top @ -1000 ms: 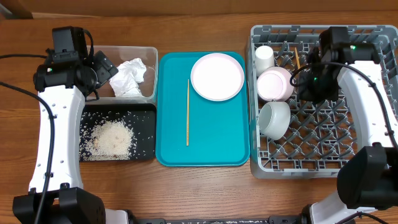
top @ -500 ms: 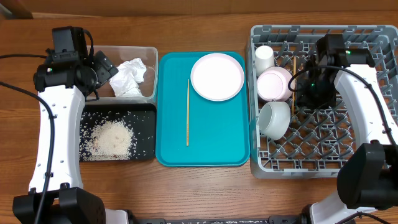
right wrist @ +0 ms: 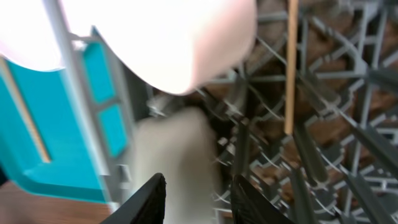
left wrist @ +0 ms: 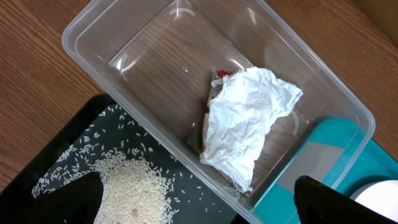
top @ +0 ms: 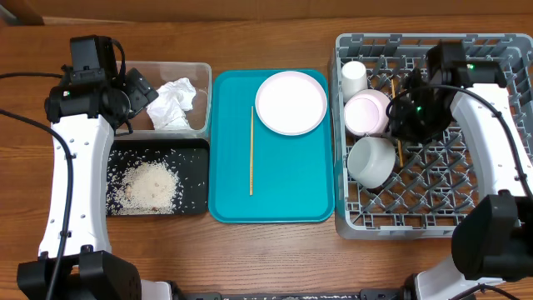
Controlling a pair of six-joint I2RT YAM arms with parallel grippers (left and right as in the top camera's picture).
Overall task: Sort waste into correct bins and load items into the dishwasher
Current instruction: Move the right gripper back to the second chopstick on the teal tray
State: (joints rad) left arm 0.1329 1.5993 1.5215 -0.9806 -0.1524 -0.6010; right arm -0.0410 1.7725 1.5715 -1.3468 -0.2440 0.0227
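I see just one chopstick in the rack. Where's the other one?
In the overhead view, the other chopstick lies on the teal tray, left of its middle, just left of the pink-white plate and right of the black tray.

A small crinkled red snack wrapper (left wrist: pixel 221 73) lies mostly hidden under the crumpled white paper tissue (left wrist: pixel 245 121). At the right wrist view's top edge, a round pale bowl (right wrist: pixel 168 37) is blurred and cut off.
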